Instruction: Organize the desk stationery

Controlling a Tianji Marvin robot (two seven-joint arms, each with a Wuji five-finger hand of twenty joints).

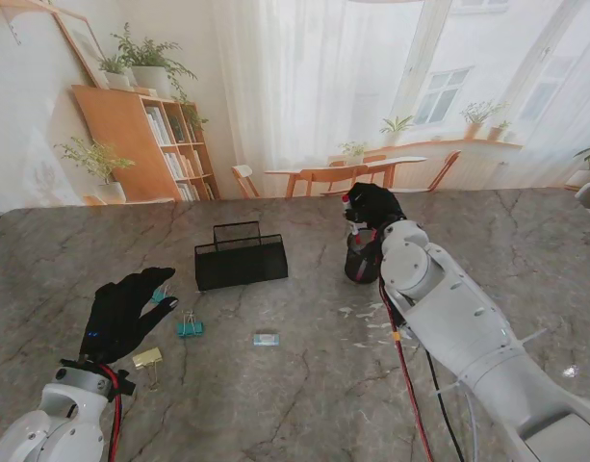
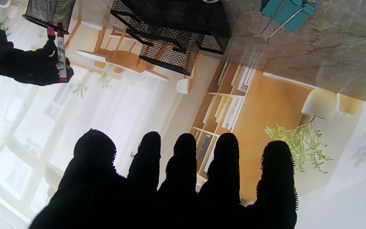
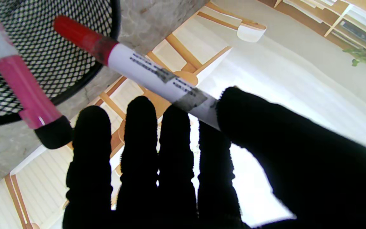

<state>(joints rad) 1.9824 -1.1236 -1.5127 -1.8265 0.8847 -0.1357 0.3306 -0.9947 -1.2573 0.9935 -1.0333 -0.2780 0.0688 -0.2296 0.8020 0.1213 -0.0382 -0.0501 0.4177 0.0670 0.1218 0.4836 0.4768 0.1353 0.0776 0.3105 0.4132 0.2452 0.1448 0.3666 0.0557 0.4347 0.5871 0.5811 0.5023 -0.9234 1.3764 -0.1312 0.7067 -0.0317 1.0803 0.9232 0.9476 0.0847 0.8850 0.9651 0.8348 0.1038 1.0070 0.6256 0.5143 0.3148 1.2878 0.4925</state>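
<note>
My right hand (image 1: 373, 205) hovers over the round black mesh pen cup (image 1: 361, 262), shut on a white marker with a red cap (image 3: 145, 73); thumb and fingers pinch its barrel and the red end points at the cup's mouth (image 3: 75, 79). A pink marker (image 3: 21, 86) stands in the cup. My left hand (image 1: 121, 313) is open, palm down, fingers (image 2: 186, 159) spread over the left of the table. Just beyond its fingertips lies a teal binder clip (image 1: 161, 295); a second teal clip (image 1: 190, 328) is to its right, and a gold clip (image 1: 147, 358) lies nearer to me.
A black mesh desk tray (image 1: 241, 260) stands in the middle, between the two hands. A small pale blue eraser-like block (image 1: 266, 339) lies on the marble top in front of it. Scattered small white bits (image 1: 367, 322) lie near my right forearm.
</note>
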